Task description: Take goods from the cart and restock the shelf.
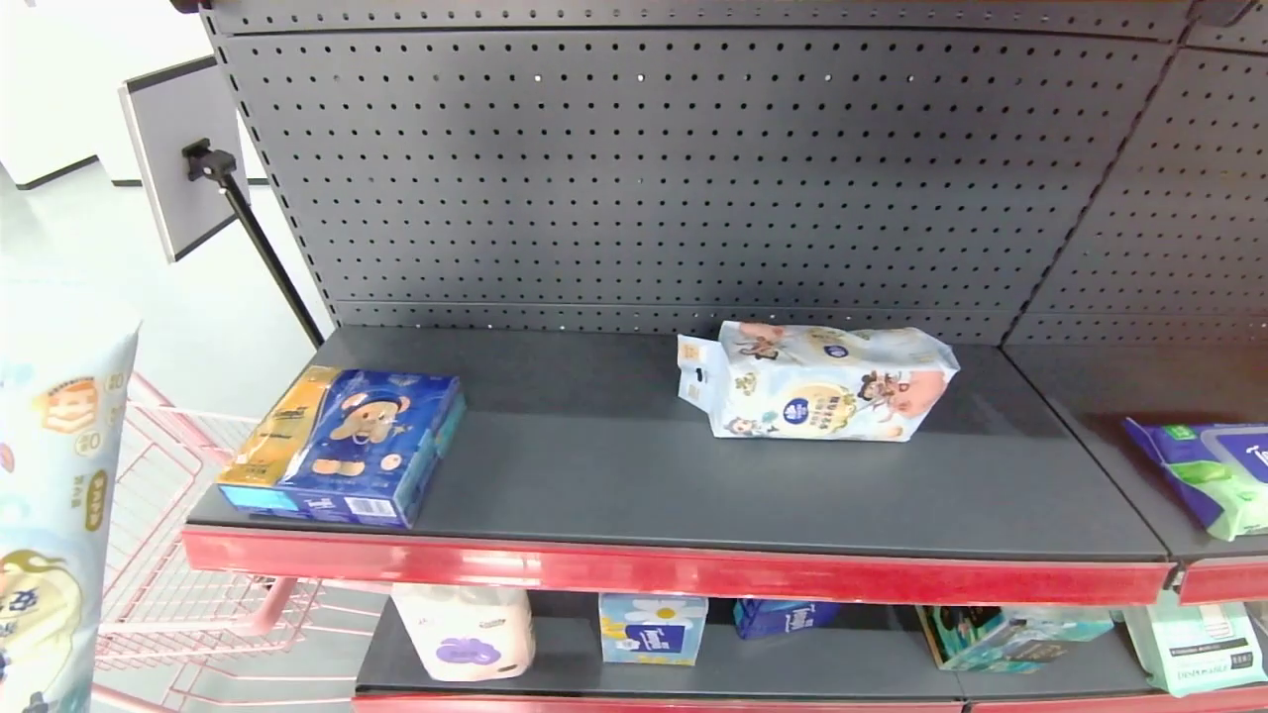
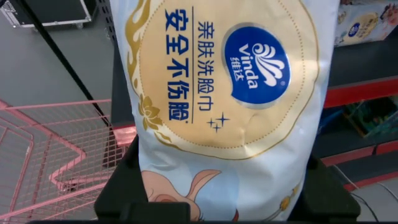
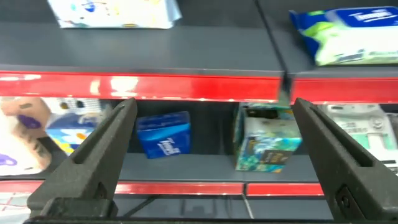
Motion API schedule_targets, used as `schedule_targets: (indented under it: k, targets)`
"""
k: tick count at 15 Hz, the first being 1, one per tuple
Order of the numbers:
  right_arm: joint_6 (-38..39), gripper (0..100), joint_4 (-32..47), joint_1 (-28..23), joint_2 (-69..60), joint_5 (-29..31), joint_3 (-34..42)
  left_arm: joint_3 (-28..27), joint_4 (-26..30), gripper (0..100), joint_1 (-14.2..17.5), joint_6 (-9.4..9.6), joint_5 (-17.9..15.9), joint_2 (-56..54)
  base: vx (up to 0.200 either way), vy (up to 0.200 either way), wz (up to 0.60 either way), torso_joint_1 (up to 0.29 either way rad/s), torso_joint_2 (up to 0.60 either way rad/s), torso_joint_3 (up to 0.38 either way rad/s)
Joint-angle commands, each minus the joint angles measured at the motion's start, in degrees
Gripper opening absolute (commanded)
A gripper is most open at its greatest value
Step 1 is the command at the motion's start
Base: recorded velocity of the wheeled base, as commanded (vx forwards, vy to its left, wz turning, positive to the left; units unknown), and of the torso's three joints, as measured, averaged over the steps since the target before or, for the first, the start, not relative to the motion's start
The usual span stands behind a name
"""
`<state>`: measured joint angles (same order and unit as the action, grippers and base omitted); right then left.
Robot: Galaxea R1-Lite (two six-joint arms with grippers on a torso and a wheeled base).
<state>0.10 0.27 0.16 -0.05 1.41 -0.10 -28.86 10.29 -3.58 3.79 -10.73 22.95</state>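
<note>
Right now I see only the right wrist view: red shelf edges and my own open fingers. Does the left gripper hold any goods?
Observer: Yes. The left gripper is shut on a tall white tissue pack, which is upright at the far left of the head view.
Operator: Is there room for it on the upper shelf?
Observer: A blue box lies at the front left corner of the upper shelf. The board to the right of it is bare up to a white cartoon pack.
Operator: And where is the cart?
Observer: The pink cart stands by the shelf's left end, lower than that board.
</note>
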Motion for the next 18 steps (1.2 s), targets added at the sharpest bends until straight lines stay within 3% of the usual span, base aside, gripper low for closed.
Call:
schedule_targets:
  k: [1, 8, 16, 18]
  targets:
    - [0.0, 100, 0.0, 0.0, 0.0, 0.0, 0.0, 0.0, 0.0, 0, 0.0, -0.01, 0.0, 0.2, 0.0, -0.2, 0.0, 0.002, 0.01, -0.002]
    - [0.1, 100, 0.0, 0.0, 0.0, 0.0, 0.0, 0.4, 0.0, 0, 0.0, 0.08, -0.1, 0.6, 0.0, -0.2, 0.0, 0.003, 0.0, 0.003]
    - [0.1, 100, 0.0, 0.0, 0.0, -0.1, 0.0, 0.7, 0.0, 0, 0.0, 0.16, -1.0, 0.6, 0.0, 0.0, 0.0, 0.0, 0.0, 0.0]
    - [0.1, 100, 0.0, 0.0, 0.0, -0.1, 0.0, 0.7, 0.0, 0, 0.0, 0.16, -1.0, 0.6, 0.2, 0.0, 0.0, 0.0, 0.0, 0.007]
